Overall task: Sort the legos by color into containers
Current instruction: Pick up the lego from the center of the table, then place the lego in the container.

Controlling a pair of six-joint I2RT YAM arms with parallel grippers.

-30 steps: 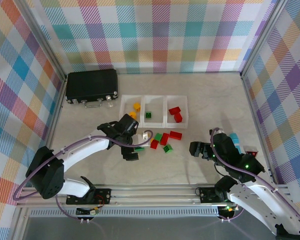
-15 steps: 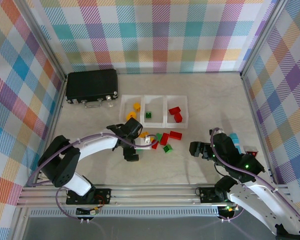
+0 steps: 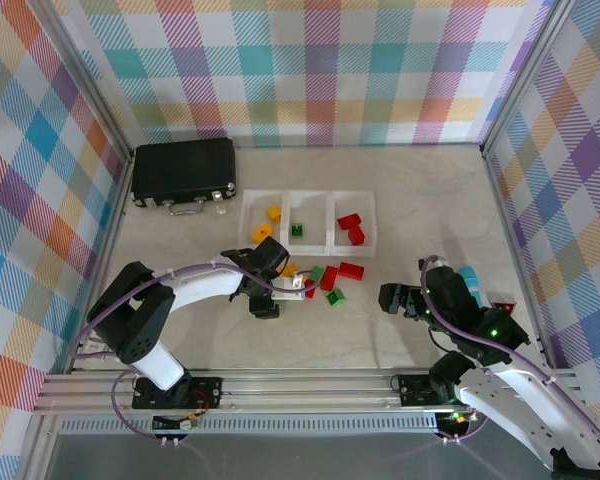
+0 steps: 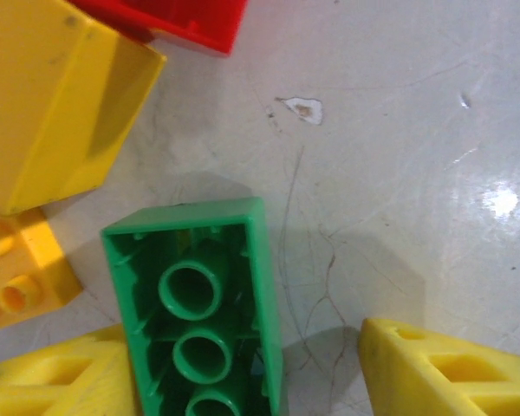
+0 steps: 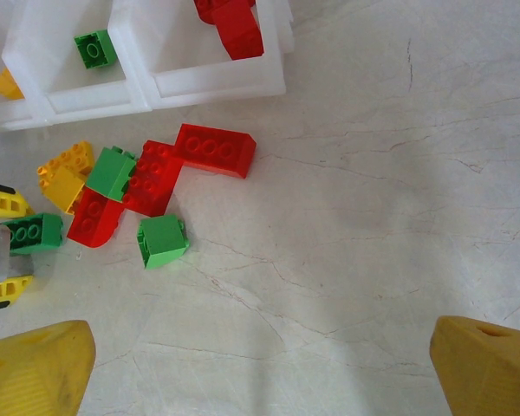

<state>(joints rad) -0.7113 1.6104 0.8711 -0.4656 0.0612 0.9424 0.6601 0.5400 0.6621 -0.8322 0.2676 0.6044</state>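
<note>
With left gripper (image 4: pixel 251 377), straddling green lego (image 4: pixel 195 295) on table (image 4: pixel 399 173), jaws apart, one finger (image 4: pixel 61 381) against it. At 3 o'clock, loose legos (image 5: pixel 156 178); at 12 o'clock, containers (image 3: pixel 328 225). Far at 3 o'clock, right gripper (image 5: pixel 260 364), jaws wide apart.

Green brick (image 4: pixel 199 295): glossy moulded plastic, smooth walls. Tabletop (image 4: pixel 399 191): smooth, pale, stone-patterned surface, slightly glossy, with fine scratches. Trays (image 5: pixel 210 84): translucent white plastic, satin finish.
</note>
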